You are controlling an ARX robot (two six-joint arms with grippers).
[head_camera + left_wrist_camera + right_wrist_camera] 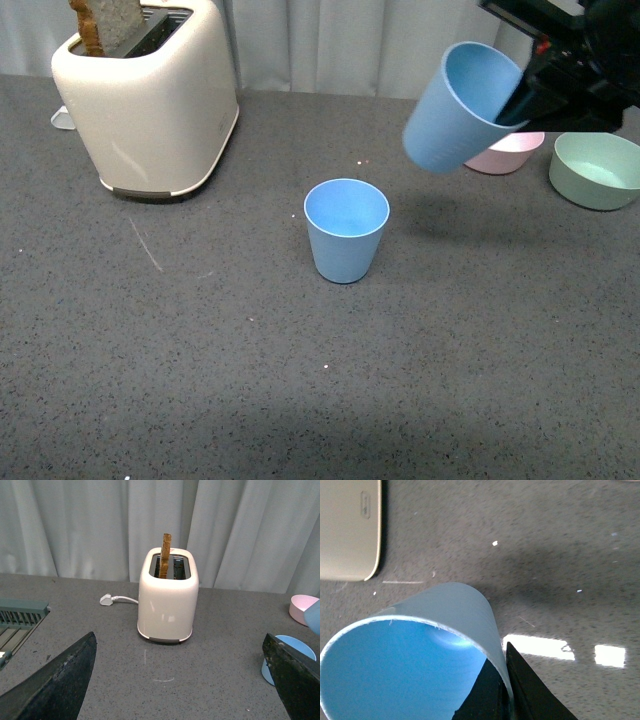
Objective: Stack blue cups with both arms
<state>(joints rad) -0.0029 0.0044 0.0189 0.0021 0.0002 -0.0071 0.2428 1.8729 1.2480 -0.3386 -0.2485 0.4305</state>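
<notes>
You have one light blue cup (346, 228) standing upright and empty on the table (200, 380). The second blue cup (462, 105) hangs tilted in the air, up to its right.

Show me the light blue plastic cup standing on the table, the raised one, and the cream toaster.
Standing light blue plastic cup (345, 258), front view, outer wall.
Raised light blue plastic cup (440, 125), front view, tilted side wall.
Cream toaster (150, 110), front view, broad side face.

Right arm (590, 55) comes in at 2 o'clock of the front view, raised off the table. Right gripper (522, 100) is pinched on the blue cup (455, 110) rim, one finger inside, one outside, cup tilted. Left gripper (179, 642) low, jaws spread wide.
</notes>
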